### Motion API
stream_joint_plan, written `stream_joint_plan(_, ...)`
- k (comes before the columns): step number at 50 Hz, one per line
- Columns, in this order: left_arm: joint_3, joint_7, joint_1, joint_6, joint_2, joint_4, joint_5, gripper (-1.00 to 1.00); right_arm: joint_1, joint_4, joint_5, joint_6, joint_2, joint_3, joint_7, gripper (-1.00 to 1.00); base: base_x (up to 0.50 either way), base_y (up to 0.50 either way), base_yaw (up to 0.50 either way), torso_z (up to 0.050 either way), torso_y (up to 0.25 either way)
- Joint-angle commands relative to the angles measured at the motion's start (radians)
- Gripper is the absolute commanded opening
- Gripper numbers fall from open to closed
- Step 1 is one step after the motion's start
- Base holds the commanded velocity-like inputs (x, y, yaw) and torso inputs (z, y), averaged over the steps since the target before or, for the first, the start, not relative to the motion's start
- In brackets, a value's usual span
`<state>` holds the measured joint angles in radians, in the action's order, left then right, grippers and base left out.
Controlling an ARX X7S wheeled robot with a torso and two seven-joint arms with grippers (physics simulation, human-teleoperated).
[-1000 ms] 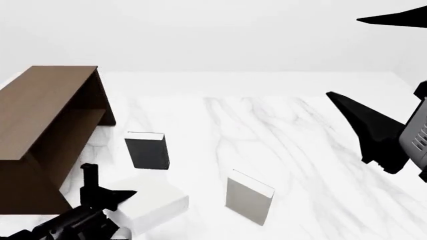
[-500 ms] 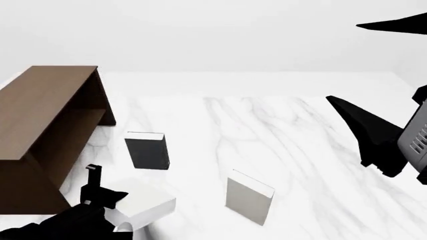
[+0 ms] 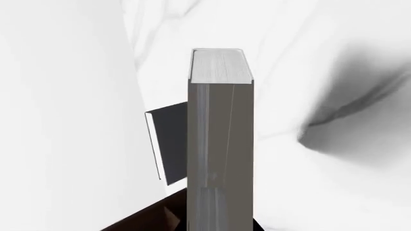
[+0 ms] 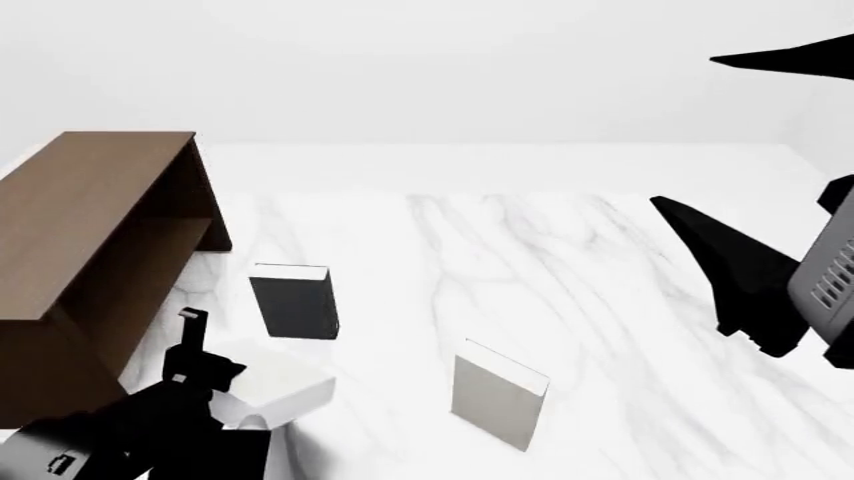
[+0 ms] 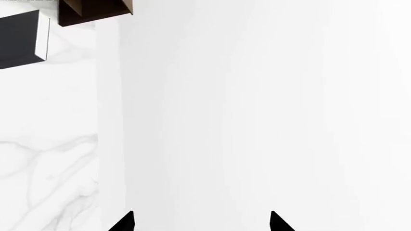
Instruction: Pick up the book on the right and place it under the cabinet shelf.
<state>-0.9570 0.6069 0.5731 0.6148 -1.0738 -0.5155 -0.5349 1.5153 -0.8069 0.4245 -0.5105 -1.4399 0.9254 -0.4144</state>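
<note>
My left gripper is shut on the off-white book and holds it low over the table, just in front of the dark brown cabinet. The cabinet's inner shelf shows through its open front. In the left wrist view the book stands edge-on between the jaws of the left gripper. My right gripper is open and empty, raised at the far right. Its fingertips also show spread apart in the right wrist view.
A dark charcoal book stands near the cabinet and shows in both wrist views. A slightly greyer pale book stands right of centre. The white marble table ends at a white wall behind.
My left gripper has moved up and left with the off-white book, closer to the cabinet's open front. The right arm has barely moved.
</note>
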Motion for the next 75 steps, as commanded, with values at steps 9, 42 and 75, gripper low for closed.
stream_joint_plan(9, -0.012, 0.019, 0.099, -0.050, 0.075, 0.121, -0.066, -1.00, -0.009, 0.011, -0.004, 0.002, 0.008, -0.004, -0.004, 1.00, 0.00, 0.00, 0.00, 0.000, 0.001)
stream_joint_plan(42, -0.065, 0.023, 0.116, -0.087, 0.138, 0.277, -0.093, -1.00, -0.011, 0.002, 0.002, -0.009, -0.003, -0.021, -0.012, 1.00, 0.00, 0.00, 0.00, 0.000, 0.001)
stream_joint_plan(75, -0.112, 0.010, 0.166, -0.150, 0.264, 0.495, -0.090, -1.00, -0.009, -0.004, 0.002, -0.035, 0.000, -0.037, -0.027, 1.00, 0.00, 0.00, 0.00, 0.000, 0.001)
